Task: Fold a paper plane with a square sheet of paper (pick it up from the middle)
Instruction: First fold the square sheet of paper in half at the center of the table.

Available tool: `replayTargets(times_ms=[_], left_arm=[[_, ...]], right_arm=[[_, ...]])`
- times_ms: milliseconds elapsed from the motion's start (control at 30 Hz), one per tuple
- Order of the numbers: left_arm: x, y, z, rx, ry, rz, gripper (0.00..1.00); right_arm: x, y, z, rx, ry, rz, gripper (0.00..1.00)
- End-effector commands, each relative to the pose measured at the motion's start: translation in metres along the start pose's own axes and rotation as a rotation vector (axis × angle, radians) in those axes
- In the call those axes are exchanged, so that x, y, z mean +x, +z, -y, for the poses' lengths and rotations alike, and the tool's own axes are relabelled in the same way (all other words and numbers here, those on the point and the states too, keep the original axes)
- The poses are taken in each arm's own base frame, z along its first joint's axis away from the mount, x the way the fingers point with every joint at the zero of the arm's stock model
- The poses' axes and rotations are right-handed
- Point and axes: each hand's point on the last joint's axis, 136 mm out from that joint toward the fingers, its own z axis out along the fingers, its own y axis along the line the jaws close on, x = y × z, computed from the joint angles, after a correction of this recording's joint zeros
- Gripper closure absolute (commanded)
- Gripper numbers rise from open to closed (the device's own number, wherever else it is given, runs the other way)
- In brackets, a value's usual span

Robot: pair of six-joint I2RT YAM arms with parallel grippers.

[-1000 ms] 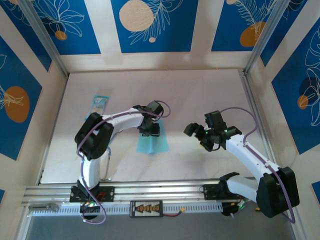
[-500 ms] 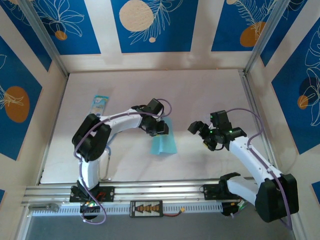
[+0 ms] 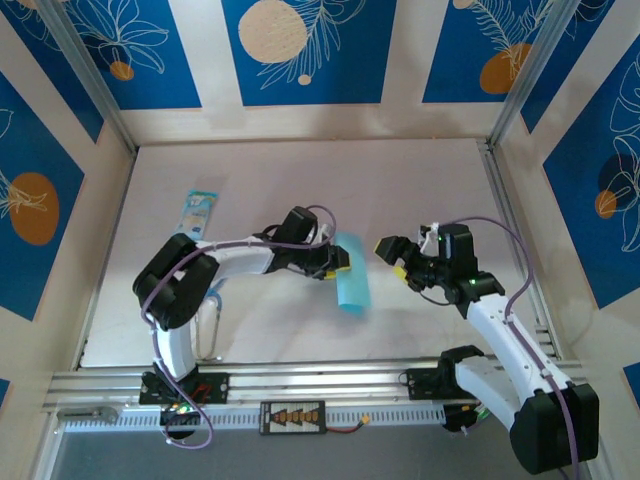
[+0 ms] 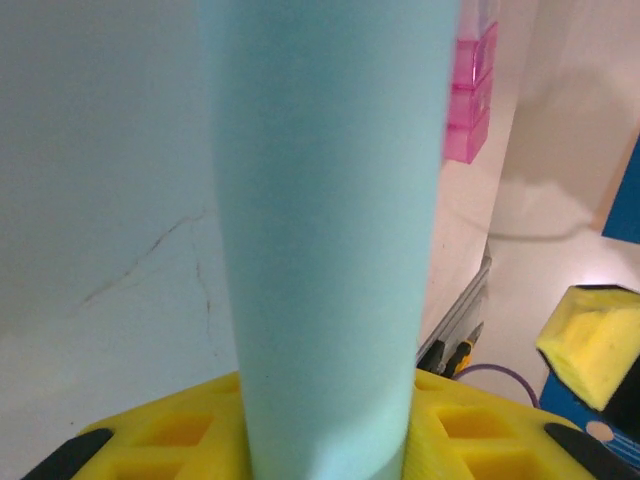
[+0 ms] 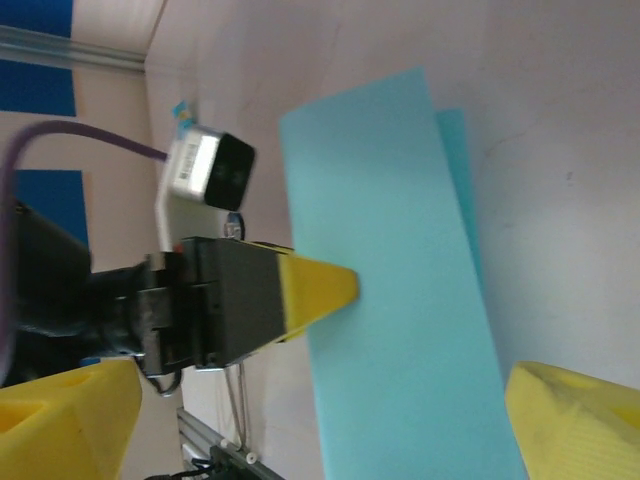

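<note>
A small blue-and-white printed packet lies at the far left of the counter; its writing is too small to read. The left arm reaches right from its base toward the middle. The left tool is clamped on the square sheet of paper, which is held off the counter near the middle, curved and standing on edge. In the left wrist view the light-blue sheet rises from between the two yellow fingers, and a tiny pink item sits beyond it to the right. A white label on the small camera of the left wrist is blurred and unreadable.

Just right of the sheet is the right tool, jaws spread wide and gripping nothing. Its yellow pads stand at either side of the right wrist view, apart from the paper.

The counter is pale and matt, with faint scratch lines in the left wrist view. A metal rail runs along its near edge, and a black plate with orange marks, unreadable, sits below it. The walls are beige with blue panels bearing white leaf outlines and orange and cream circles.
</note>
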Motion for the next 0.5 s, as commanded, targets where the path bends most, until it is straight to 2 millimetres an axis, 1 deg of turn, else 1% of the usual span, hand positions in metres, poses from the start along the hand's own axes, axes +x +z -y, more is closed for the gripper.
replayTargets(times_ms=[0, 67, 133, 267, 367, 467], left_arm=[[-0.006, -0.009, 0.030, 0.189, -0.026, 0.017, 0.65], [-0.005, -0.008, 0.018, 0.160, -0.038, 0.017, 0.65], [0.000, -0.008, 0.002, 0.075, -0.025, 0.007, 0.65], [0.007, -0.019, -0.028, -0.126, 0.036, -0.001, 0.63], [0.011, -0.023, -0.040, -0.192, 0.062, -0.017, 0.62], [0.014, -0.021, -0.049, -0.219, 0.065, -0.039, 0.62]], right_arm=[[0.009, 0.006, -0.007, -0.045, -0.023, -0.064, 0.07], [0.012, 0.011, -0.008, -0.047, -0.023, -0.087, 0.08], [0.016, 0.016, -0.007, -0.038, -0.022, -0.108, 0.10], [0.023, 0.026, -0.004, -0.002, -0.026, -0.151, 0.14], [0.027, 0.033, 0.000, 0.024, -0.036, -0.169, 0.19], [0.031, 0.038, 0.000, 0.041, -0.054, -0.186, 0.22]])
